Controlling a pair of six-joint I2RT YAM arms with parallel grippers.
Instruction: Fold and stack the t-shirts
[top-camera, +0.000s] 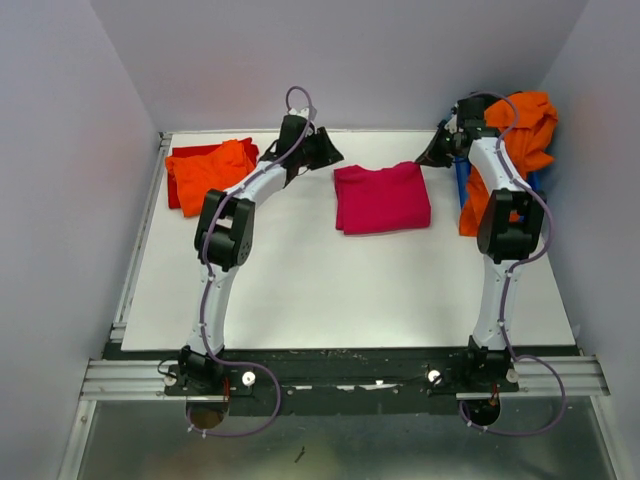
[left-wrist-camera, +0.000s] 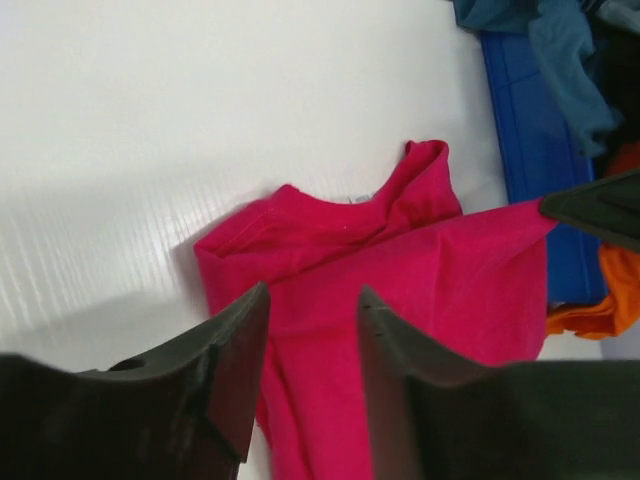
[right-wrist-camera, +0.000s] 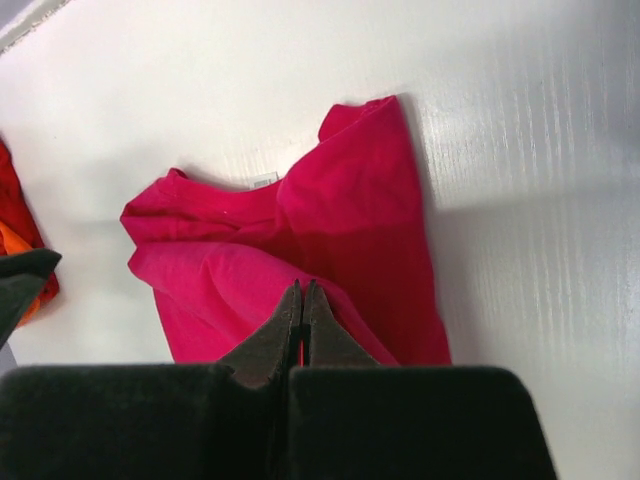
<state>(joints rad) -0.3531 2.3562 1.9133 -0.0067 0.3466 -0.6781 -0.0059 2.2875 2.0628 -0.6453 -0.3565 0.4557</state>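
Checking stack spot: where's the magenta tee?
Top view: magenta tee mid-table near the far edge, between left gripper and right gripper, which pinches its corner.

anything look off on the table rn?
Yes. The magenta t-shirt mid-table is folded unevenly: a sleeve juts out at one corner. At far left, an orange t-shirt lies crumpled over the red t-shirt.

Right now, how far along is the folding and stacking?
Done: orange shirt on red shirt, far left. In hand: the magenta shirt lies folded mid-table; left gripper open, right gripper shut, pinching its corner. Left: stacking it, plus the crumpled orange tee and teal cloth at the blue bin.
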